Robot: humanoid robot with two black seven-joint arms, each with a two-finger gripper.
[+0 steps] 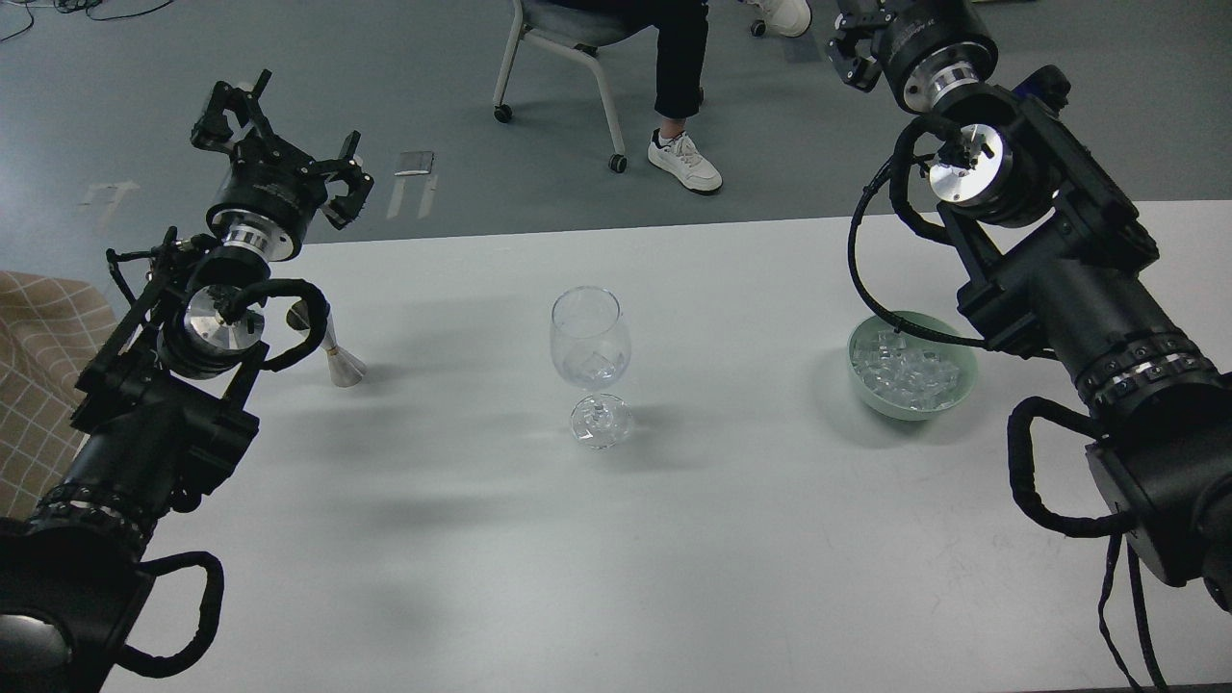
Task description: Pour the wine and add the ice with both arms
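Observation:
A clear wine glass (590, 332) stands at the table's middle with its bowl empty; I cannot make out any wine. A green bowl (871, 397) at the right holds several ice cubes (910, 371). A steel jigger (339, 362) stands at the left, its top hidden behind my left arm's cable. My left gripper (284, 140) is open and empty, raised beyond the table's far edge, above and behind the jigger. My right gripper (855, 37) is high at the top edge, far behind the bowl, partly cut off.
The white table (616, 539) ends at a far edge with grey floor behind it. A seated person's leg and shoe (685, 159) and a wheeled chair (568, 58) are behind the table. A chequered cloth (38, 366) lies at the left.

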